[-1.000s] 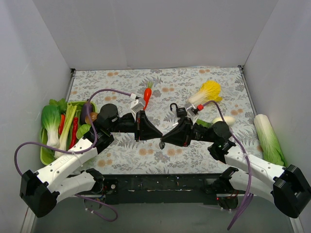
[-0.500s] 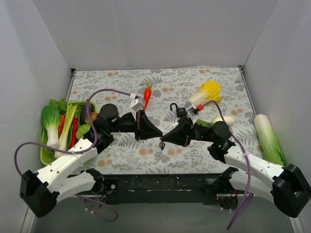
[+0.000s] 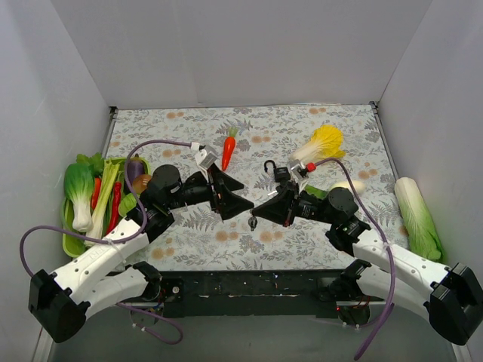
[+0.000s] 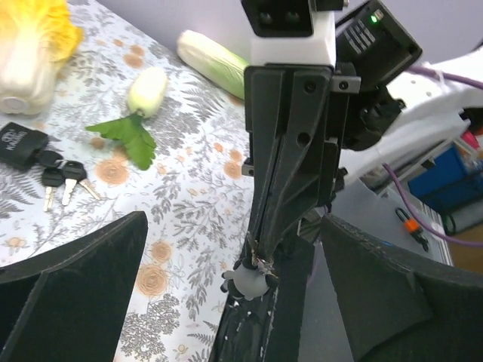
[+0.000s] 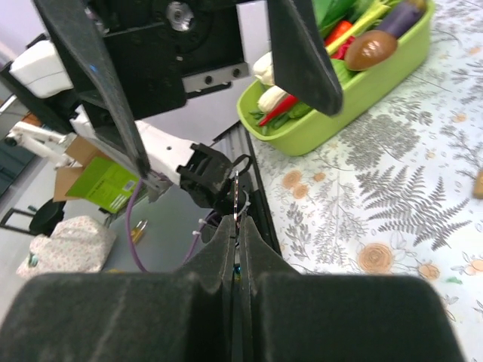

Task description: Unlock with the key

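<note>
My right gripper point(image 3: 258, 213) is shut on a thin silver key point(image 5: 236, 197) whose blade sticks out past the fingertips. A small black-and-white charm point(image 4: 253, 280) hangs from the key under the jaws. My left gripper point(image 3: 245, 194) stands open just left of it, with one finger point(image 4: 75, 286) on each side of the right gripper and nothing gripped. The black padlock point(image 3: 281, 173) lies on the floral cloth behind the right gripper, its shackle up, with spare keys point(image 4: 60, 175) beside it.
A green basket point(image 3: 69, 245) of vegetables sits at the left edge. A carrot point(image 3: 229, 147), a yellow napa cabbage point(image 3: 323, 143), a white radish point(image 3: 347, 186) and a long pale cabbage point(image 3: 417, 215) lie on the cloth. White walls close in three sides.
My left gripper has opened and let go of the key, and its arm has drawn back slightly. My right gripper has closed on the key and holds it alone.
</note>
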Controlling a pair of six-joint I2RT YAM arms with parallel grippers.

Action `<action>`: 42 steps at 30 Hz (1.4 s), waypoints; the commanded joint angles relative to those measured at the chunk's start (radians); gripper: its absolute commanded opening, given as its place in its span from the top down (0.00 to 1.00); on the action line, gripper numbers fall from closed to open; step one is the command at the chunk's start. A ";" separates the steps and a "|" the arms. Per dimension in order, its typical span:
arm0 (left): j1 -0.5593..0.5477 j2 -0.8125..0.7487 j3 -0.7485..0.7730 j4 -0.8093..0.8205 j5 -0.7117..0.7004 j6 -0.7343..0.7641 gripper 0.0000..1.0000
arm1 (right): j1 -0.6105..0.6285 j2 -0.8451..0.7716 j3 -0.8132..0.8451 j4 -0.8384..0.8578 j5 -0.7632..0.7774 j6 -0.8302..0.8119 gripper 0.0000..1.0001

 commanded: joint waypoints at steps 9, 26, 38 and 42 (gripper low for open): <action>0.107 0.054 -0.011 -0.180 -0.476 -0.218 0.02 | -0.214 -0.086 0.016 -0.188 0.047 -0.069 0.99; 0.128 0.500 0.004 -0.271 -0.750 -0.298 0.13 | -0.267 -0.199 -0.042 -0.286 0.056 -0.096 0.99; 0.131 0.716 0.104 -0.228 -0.753 -0.249 0.36 | -0.267 -0.252 -0.053 -0.324 0.058 -0.117 0.99; 0.130 0.746 0.134 -0.215 -0.762 -0.201 0.38 | -0.265 -0.245 -0.055 -0.317 0.053 -0.114 0.99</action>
